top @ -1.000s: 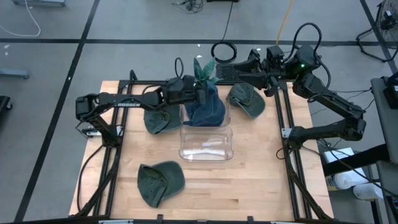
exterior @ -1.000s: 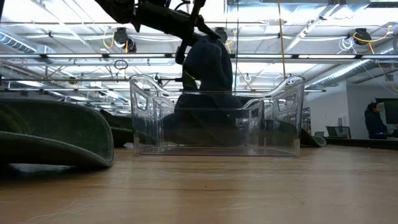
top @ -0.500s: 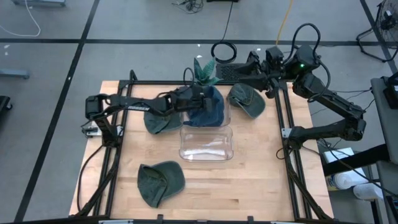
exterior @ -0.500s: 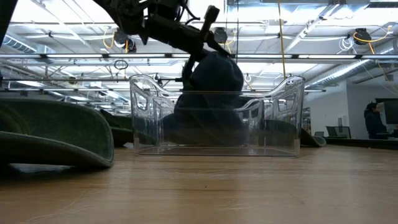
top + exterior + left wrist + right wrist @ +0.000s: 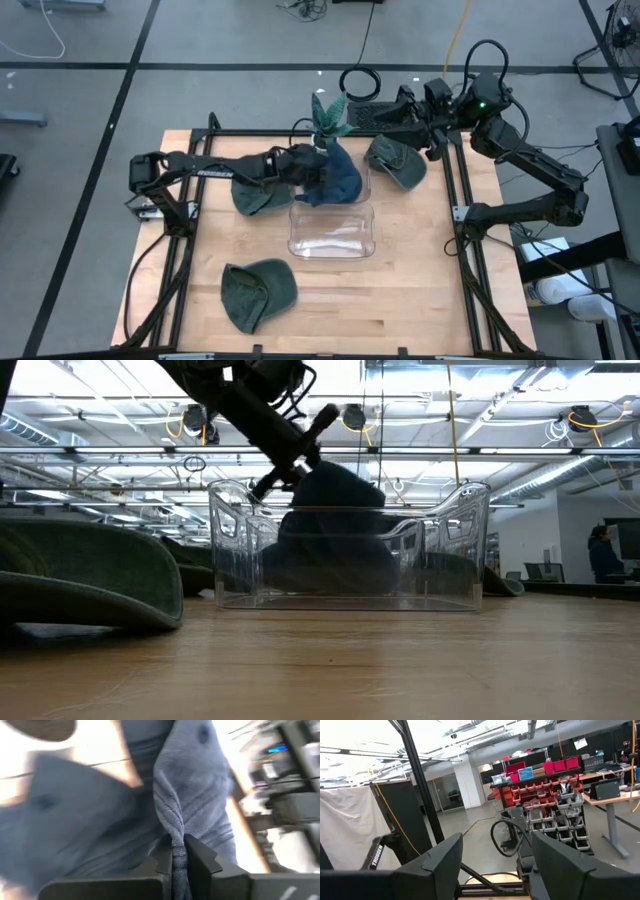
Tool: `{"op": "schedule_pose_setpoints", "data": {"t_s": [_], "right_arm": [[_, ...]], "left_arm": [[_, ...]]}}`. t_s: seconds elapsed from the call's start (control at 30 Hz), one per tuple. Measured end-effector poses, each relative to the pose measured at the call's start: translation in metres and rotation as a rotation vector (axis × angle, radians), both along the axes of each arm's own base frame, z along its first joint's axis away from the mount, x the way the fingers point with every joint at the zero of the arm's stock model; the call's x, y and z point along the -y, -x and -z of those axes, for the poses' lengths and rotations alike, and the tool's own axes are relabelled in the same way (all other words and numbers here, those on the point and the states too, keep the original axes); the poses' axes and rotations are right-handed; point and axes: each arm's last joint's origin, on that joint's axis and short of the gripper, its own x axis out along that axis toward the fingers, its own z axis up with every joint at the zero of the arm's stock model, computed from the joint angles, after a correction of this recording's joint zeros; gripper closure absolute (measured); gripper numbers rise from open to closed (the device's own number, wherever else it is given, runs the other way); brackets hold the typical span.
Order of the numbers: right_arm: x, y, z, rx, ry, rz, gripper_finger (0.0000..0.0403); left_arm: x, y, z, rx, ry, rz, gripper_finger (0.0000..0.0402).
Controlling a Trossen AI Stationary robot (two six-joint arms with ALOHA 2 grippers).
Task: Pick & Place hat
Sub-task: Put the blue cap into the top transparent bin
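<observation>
Left gripper (image 5: 318, 176) clamped on a gathered fold of the dark blue soft fabric hat (image 5: 334, 178); in the left wrist view the two dark fingers (image 5: 192, 860) pinch the bunched cloth (image 5: 190, 795) tight between them, hat hanging forward of the fingertips. High view puts the blue hat over the far one of two clear rectangular plastic bins (image 5: 332, 232), overlapping the bin's far rim and the back centre of the light wooden table (image 5: 400, 290). Low view: hat (image 5: 335, 510) sits partly behind the transparent bin wall (image 5: 450, 550), its lower part below rim level, the left arm slanting down to it from above; cannot tell whether the hat touches the bin floor. The near bin looks unoccupied. Three dark green caps lie on the table: one (image 5: 258, 292) at the near left, well apart from the bins; one (image 5: 250, 194) just left of the far bin under the left arm; one (image 5: 395, 160) at the back right, near the far bin's far right corner. Right gripper (image 5: 405, 100) raised over the back right table edge, fingers apart, holding nothing; its wrist view looks out into the room
</observation>
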Motion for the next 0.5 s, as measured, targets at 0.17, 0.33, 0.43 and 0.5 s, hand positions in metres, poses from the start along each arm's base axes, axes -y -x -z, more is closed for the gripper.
{"op": "schedule_pose_setpoints", "data": {"t_s": [0.17, 0.33, 0.43, 0.5], "right_arm": [[0.0, 0.0, 0.0, 0.001, 0.007, 0.004, 0.0177], [0.001, -0.001, 0.002, -0.017, -0.009, 0.024, 0.0177], [0.001, -0.001, 0.003, -0.02, -0.013, 0.031, 0.0175], [0.001, -0.001, 0.002, -0.019, -0.012, 0.032, 0.0175]], "left_arm": [[0.001, 0.014, 0.006, -0.158, 0.016, -0.048, 0.0374], [0.002, 0.017, 0.013, -0.222, 0.044, -0.047, 0.0374], [0.002, 0.019, 0.016, -0.252, 0.059, -0.056, 0.0374], [-0.001, 0.019, 0.015, -0.237, 0.062, -0.055, 0.0372]]}}
